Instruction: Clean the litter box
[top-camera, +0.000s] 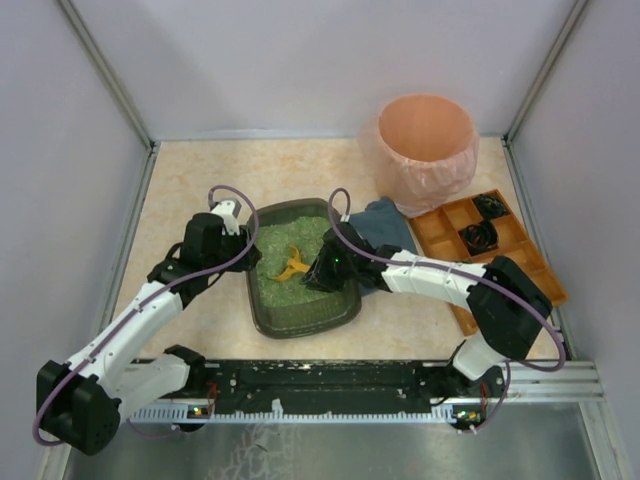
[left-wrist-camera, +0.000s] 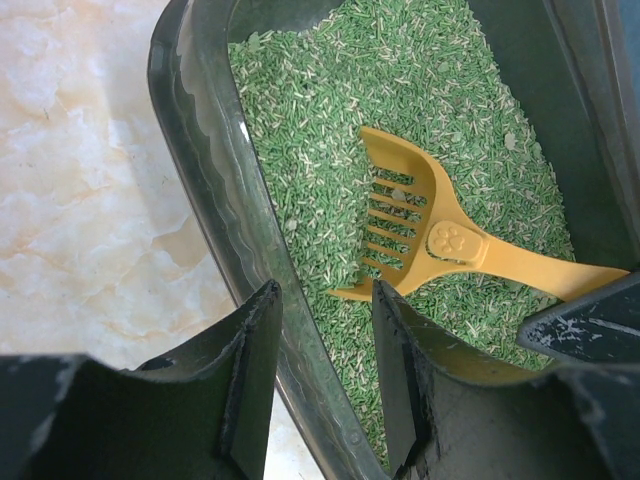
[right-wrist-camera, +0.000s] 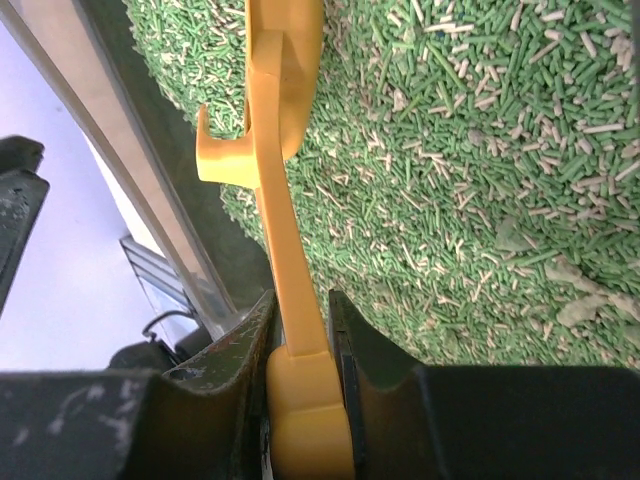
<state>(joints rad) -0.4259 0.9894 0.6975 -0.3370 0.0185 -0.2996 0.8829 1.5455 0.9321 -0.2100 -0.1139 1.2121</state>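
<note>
The dark litter box holds green granular litter and sits mid-table. A yellow slotted scoop lies with its head in the litter. My right gripper is shut on the scoop's handle, inside the box on its right side. My left gripper is open, its two fingers straddling the box's left rim, one outside and one over the litter. No clumps of waste show on the scoop.
A round pink-lined bin stands at the back right. An orange compartmented tray with dark items lies right of the box. A blue cloth lies between box and bin. Cage walls enclose the table.
</note>
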